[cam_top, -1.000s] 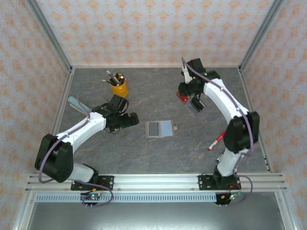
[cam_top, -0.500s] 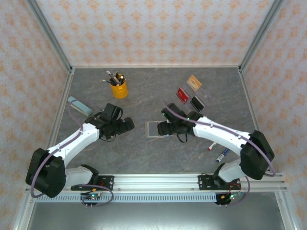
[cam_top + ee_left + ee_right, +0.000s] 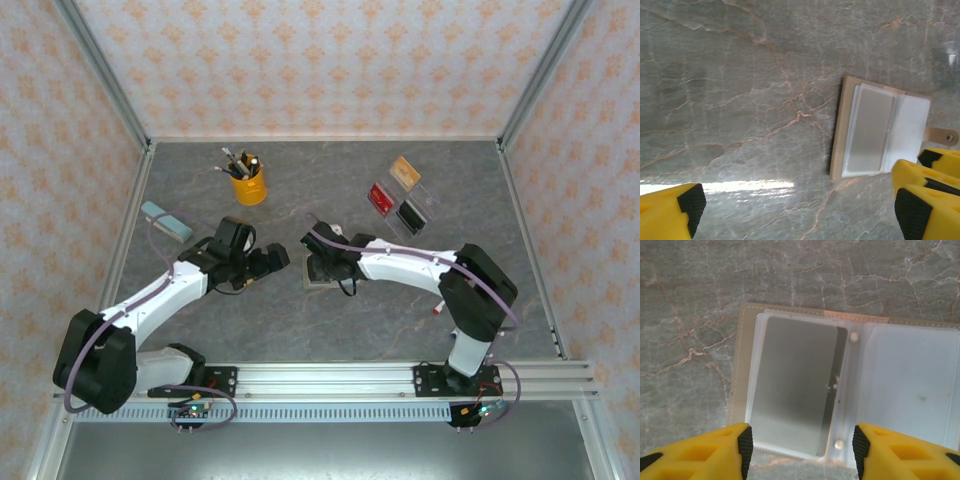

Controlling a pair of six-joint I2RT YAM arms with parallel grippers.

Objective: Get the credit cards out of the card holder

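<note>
Grey-olive card holder point(image 3: 910, 385) open flat at mid-worktop point(image 3: 300, 320), a grey card point(image 3: 790, 385) tucked in its left sleeve. Directly above it, right pincer point(image 3: 800, 447), yellow fingers point(image 3: 700, 455) partly open, gripping nothing. Just left of the holder, left pincer point(image 3: 797, 205) (wide open, also empty). Far right, well apart from the holder, three credit cards close together: red card point(image 3: 380, 198), black card point(image 3: 411, 215), tan-orange card point(image 3: 405, 172).

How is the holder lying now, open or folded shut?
Open and spread flat: the holder shows both clear inner sleeves side by side, with a grey card sitting in the left one.
</note>
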